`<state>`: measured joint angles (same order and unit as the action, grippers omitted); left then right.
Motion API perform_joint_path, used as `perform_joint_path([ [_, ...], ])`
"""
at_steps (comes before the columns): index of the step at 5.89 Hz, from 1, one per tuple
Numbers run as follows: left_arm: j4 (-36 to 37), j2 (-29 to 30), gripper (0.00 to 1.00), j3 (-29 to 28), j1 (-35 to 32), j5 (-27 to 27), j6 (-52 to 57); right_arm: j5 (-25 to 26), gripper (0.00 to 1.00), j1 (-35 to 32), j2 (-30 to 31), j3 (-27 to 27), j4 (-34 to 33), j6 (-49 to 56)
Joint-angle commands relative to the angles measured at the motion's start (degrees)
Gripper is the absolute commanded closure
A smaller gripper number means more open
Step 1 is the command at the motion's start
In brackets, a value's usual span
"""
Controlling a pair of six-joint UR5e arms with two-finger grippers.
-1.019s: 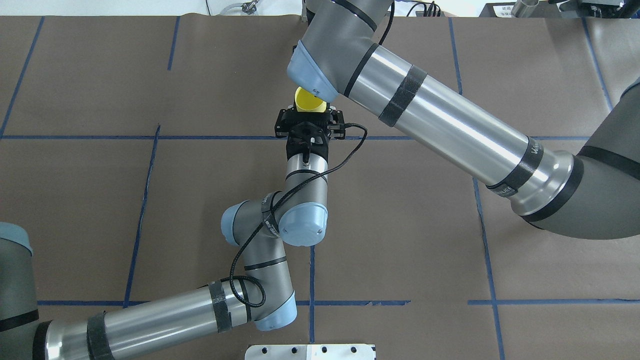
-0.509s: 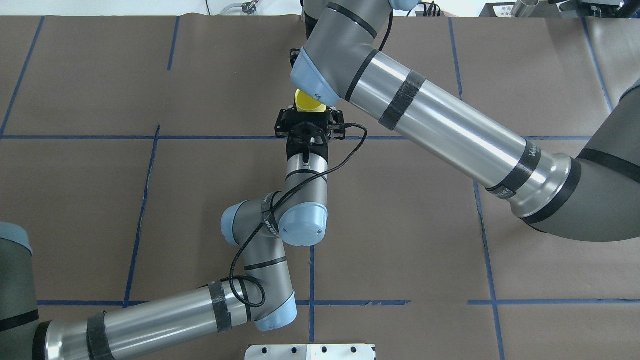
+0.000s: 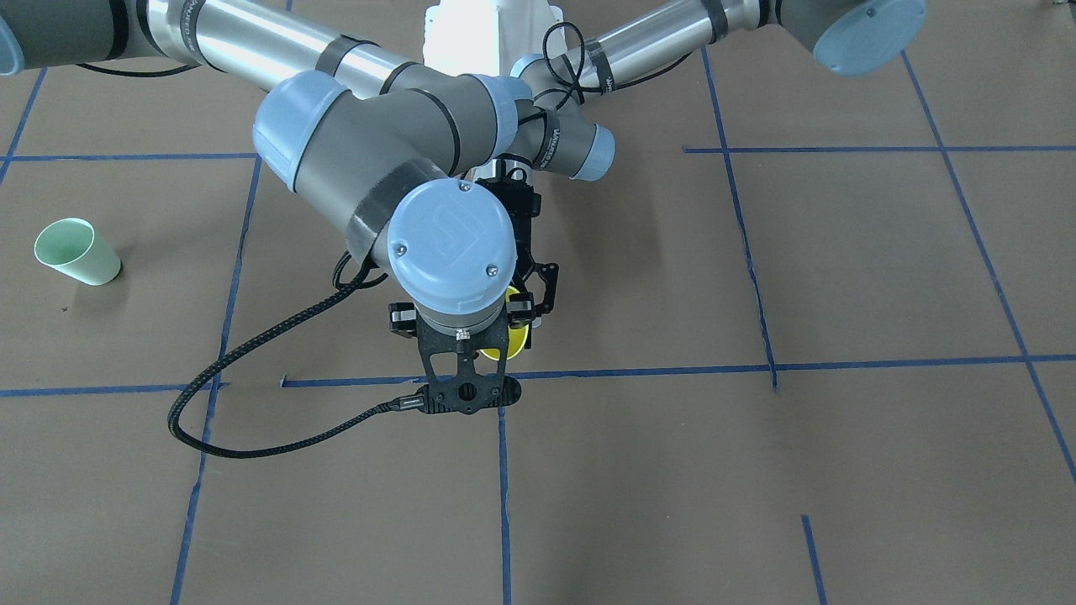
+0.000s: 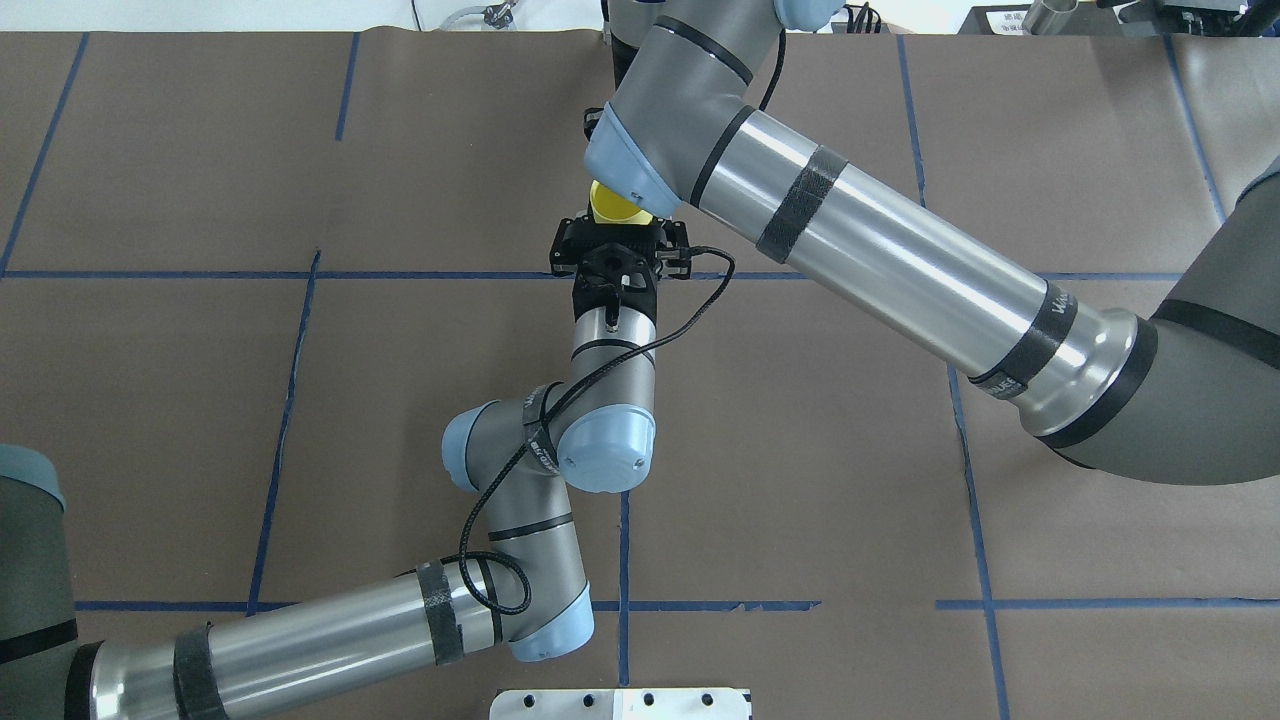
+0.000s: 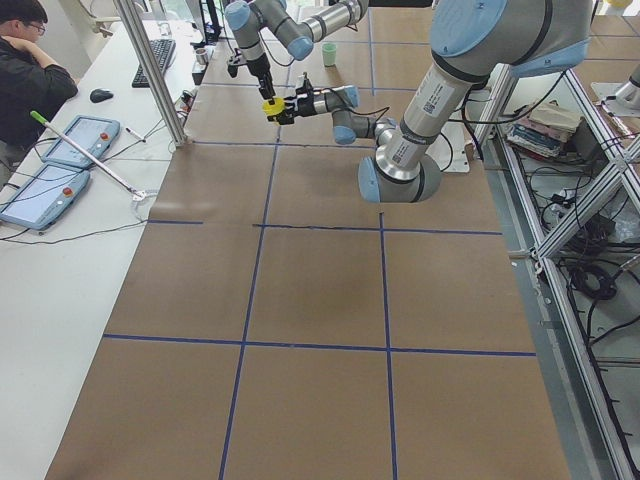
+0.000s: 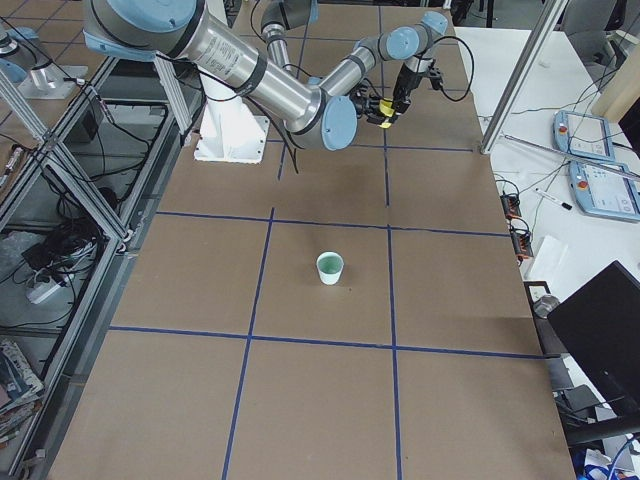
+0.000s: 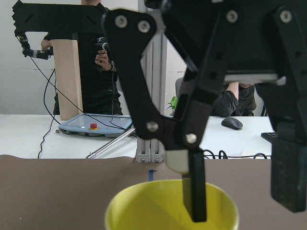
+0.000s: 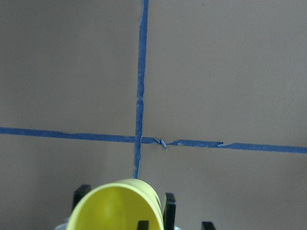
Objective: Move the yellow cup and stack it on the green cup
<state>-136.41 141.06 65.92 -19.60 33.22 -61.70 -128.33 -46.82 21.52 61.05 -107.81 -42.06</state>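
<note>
The yellow cup [image 4: 612, 203] hangs in the air over the table's middle, held from the side by my left gripper [image 4: 618, 235], which is shut on it. My right gripper [image 7: 240, 213] comes down from above and is open. One of its fingers [image 7: 194, 191] is inside the cup [image 7: 158, 211] and the other is outside its wall. The cup's rim fills the bottom of the right wrist view [image 8: 115, 208]. The green cup [image 3: 76, 252] stands upright and alone on the table on the robot's right side, far from both grippers. It also shows in the exterior right view [image 6: 330, 267].
Brown paper with blue tape lines [image 4: 300, 275] covers the table. The white robot base [image 3: 487, 34] is at the near edge. A black cable [image 3: 252, 437] loops down from the right wrist. An operator [image 5: 30, 60] and tablets [image 5: 60, 165] sit beyond the far edge.
The right arm's wrist has come down a little toward the cup. The left arm and the yellow cup have stayed in place.
</note>
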Motion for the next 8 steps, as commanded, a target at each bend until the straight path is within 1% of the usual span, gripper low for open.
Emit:
perform_joint_path([
  [1,0.0,0.0,0.78,0.0,0.0,0.1,0.0,-0.2,0.55,0.1,-0.2,-0.1,0.5,-0.3],
  [2,0.0,-0.1,0.78,0.0,0.0,0.1,0.0,-0.4,0.57,0.1,-0.3,-0.1,1.0,-0.4],
  [5,-0.1,-0.1,0.78,0.1,0.0,0.1,0.0,-0.4,0.58,0.5,-0.2,-0.1,0.9,-0.4],
  [6,-0.1,-0.1,0.78,0.1,0.0,0.2,0.0,-0.5,0.88,0.5,-0.3,-0.1,0.9,-0.3],
  [7,-0.1,-0.1,0.78,0.1,0.0,0.1,0.0,-0.4,1.00,0.5,-0.3,-0.1,0.8,-0.2],
  [8,-0.1,-0.3,0.78,0.1,0.0,0.1,0.1,-0.5,1.00,0.5,-0.3,0.0,0.8,-0.3],
])
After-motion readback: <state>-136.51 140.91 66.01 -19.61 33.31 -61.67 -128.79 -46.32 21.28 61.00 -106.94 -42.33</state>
